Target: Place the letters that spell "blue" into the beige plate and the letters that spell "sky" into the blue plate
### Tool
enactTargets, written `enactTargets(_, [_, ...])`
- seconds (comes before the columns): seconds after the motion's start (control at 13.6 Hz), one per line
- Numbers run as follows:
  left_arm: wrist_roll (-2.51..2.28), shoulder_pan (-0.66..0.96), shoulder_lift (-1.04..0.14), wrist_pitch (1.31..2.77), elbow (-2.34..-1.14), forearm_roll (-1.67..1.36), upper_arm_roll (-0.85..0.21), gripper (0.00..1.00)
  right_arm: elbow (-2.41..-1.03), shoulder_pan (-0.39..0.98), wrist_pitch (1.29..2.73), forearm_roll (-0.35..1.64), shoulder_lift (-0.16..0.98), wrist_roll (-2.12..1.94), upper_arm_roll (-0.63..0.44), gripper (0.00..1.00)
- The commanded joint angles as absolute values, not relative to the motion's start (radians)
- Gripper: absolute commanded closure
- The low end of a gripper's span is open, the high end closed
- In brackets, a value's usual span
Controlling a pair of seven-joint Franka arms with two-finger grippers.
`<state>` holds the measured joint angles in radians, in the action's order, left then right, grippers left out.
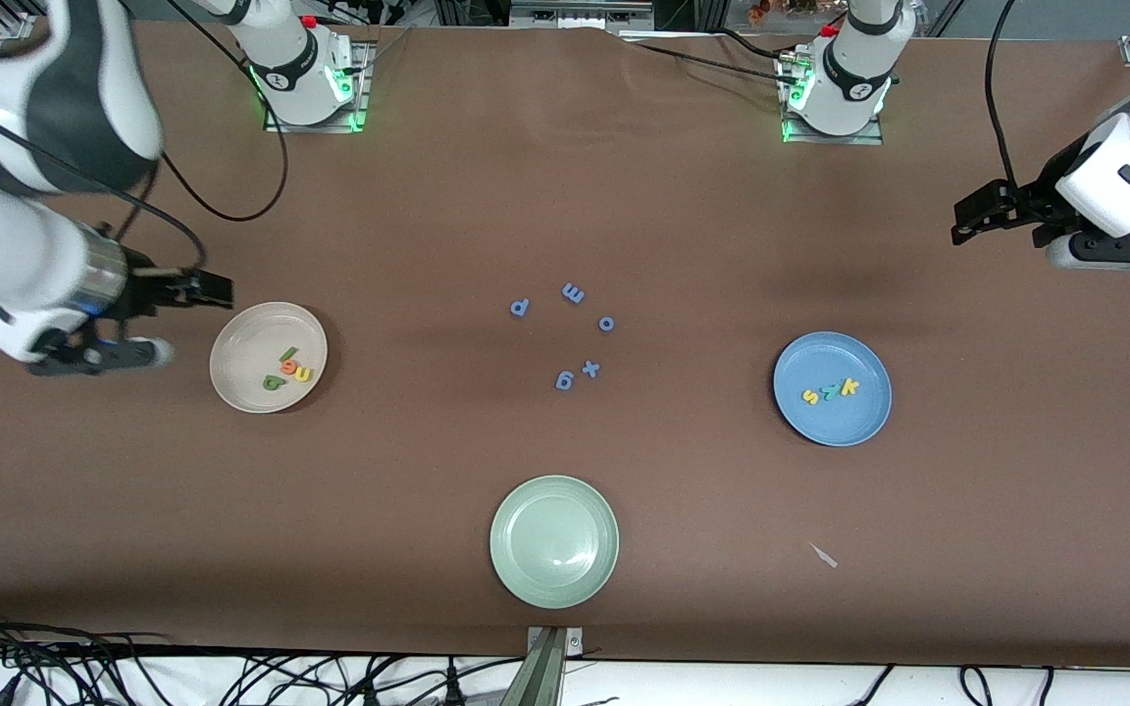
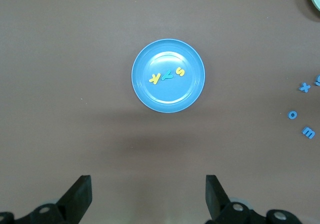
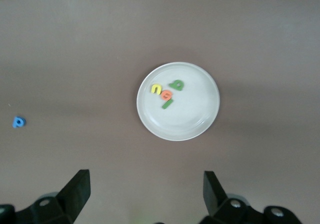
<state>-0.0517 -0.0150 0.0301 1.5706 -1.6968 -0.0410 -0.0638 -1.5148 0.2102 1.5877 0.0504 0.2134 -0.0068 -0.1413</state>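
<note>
On the counter (image 1: 565,196) in the front view, b, l, u, e (image 1: 288,371) lie in the beige plate (image 1: 231,368) and s, k, y (image 1: 831,391) in the blue plate (image 1: 859,422); five blue letters (image 1: 565,333) sit between; a green plate (image 1: 553,541) lies nearer the camera; the right gripper (image 1: 217,289) hangs beside the beige plate, the left gripper (image 1: 962,221) toward its own end.
Left wrist view: left gripper (image 2: 148,194) spread, empty, facing the blue plate (image 2: 150,96).
Right wrist view: right gripper (image 3: 146,191) spread, empty, facing the beige plate (image 3: 200,119).

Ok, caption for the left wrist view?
Open left gripper above round blue plate holding yellow s, teal y, yellow k foam letters.
</note>
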Motion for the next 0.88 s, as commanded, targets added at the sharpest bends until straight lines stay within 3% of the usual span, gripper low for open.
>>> enactTargets(0.0, [-0.052,-0.017,0.018,1.549,-1.669,-0.057,-0.061,0.00,-1.623,0.128,1.640,0.034,0.078,-0.018,-0.101,0.00])
enactTargets(0.29, [-0.052,-0.017,0.018,1.551,-1.669,-0.057,-0.061,0.00,-1.618,0.094,1.563,0.026,0.057,-0.040,-0.100,0.00])
enactTargets(0.81, [-0.052,-0.017,0.018,1.549,-1.669,-0.057,-0.061,0.00,-1.608,0.112,1.568,0.018,0.077,-0.057,-0.103,0.00])
